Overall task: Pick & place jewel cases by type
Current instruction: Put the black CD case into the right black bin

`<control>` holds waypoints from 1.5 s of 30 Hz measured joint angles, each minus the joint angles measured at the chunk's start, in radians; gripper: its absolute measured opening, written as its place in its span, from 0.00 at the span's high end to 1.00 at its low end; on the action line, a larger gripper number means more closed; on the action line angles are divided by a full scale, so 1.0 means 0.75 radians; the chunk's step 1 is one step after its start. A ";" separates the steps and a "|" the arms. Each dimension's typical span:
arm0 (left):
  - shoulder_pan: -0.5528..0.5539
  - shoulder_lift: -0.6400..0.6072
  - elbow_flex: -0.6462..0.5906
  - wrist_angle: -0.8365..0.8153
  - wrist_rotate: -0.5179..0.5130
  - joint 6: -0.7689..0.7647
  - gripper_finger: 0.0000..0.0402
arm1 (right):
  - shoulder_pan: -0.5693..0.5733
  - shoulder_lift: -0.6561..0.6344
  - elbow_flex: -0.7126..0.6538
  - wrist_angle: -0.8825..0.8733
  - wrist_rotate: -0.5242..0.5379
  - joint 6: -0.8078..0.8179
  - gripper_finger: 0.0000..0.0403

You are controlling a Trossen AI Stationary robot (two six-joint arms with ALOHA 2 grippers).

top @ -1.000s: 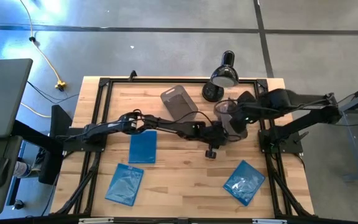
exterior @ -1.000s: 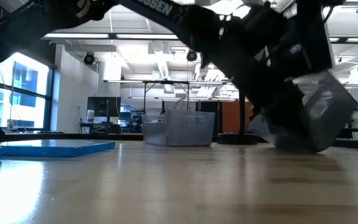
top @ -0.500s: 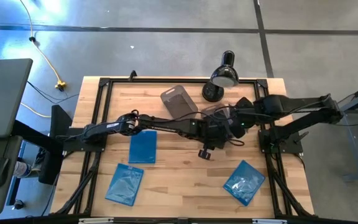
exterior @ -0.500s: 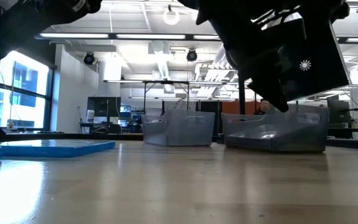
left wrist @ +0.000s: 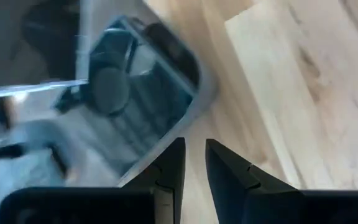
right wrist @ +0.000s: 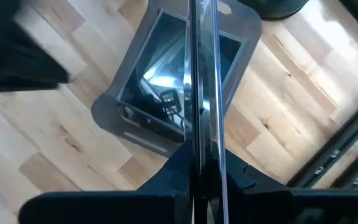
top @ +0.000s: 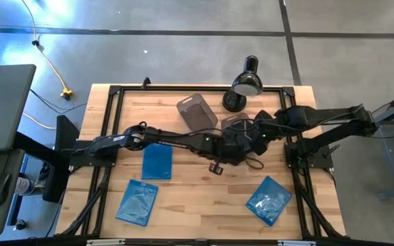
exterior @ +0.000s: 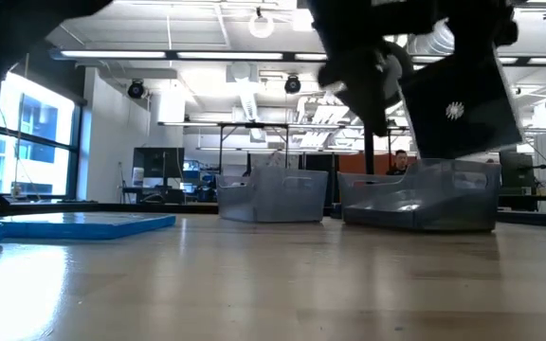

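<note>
Wooden tabletop (top: 197, 198) from above: my right tool (top: 253, 133) and left tool (top: 230, 147) meet by the grey tub (top: 232, 124). Low down, the dark jewel case (exterior: 458, 109) hangs over that tub. My left wrist shows fingers slightly apart and empty. My right wrist shows fingers pinching the case on edge, tub just below them. I should go lower, then let go gently.

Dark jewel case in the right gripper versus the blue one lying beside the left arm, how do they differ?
The dark case is black and squarish; the blue case is glossy blue and rectangular. The dark case is pinched in the right gripper, raised on edge over a grey tub; the blue case lies flat on the table. Both are thin, flat cases.
</note>
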 joint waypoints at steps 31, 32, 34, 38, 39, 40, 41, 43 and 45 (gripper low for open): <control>-0.418 -0.757 -0.023 -0.754 -0.246 -0.732 0.85 | -0.349 0.250 -0.067 0.340 -0.435 -0.546 0.97; -0.428 -0.760 -0.023 -0.755 -0.244 -0.730 0.85 | -0.362 0.264 -0.067 0.358 -0.454 -0.560 0.98; -0.434 -0.764 -0.023 -0.754 -0.238 -0.728 0.85 | -0.389 0.279 -0.061 0.362 -0.484 -0.592 0.98; -0.438 -0.764 -0.024 -0.754 -0.218 -0.671 0.85 | -0.428 0.284 -0.062 0.321 -0.499 -0.634 0.87; -0.438 -0.764 -0.024 -0.754 -0.223 -0.652 0.85 | -0.436 0.284 -0.063 0.305 -0.498 -0.639 0.83; -0.438 -0.764 -0.024 -0.754 -0.228 -0.640 0.85 | -0.439 0.285 -0.064 0.294 -0.498 -0.651 0.78; -0.438 -0.764 -0.024 -0.754 -0.233 -0.624 0.85 | -0.441 0.285 -0.064 0.286 -0.496 -0.670 0.75; -0.438 -0.764 -0.024 -0.754 -0.270 -0.598 0.85 | -0.440 0.285 -0.064 0.265 -0.494 -0.706 0.67; -0.438 -0.764 -0.024 -0.754 -0.306 -0.588 0.85 | -0.439 0.285 -0.064 0.265 -0.474 -0.723 0.62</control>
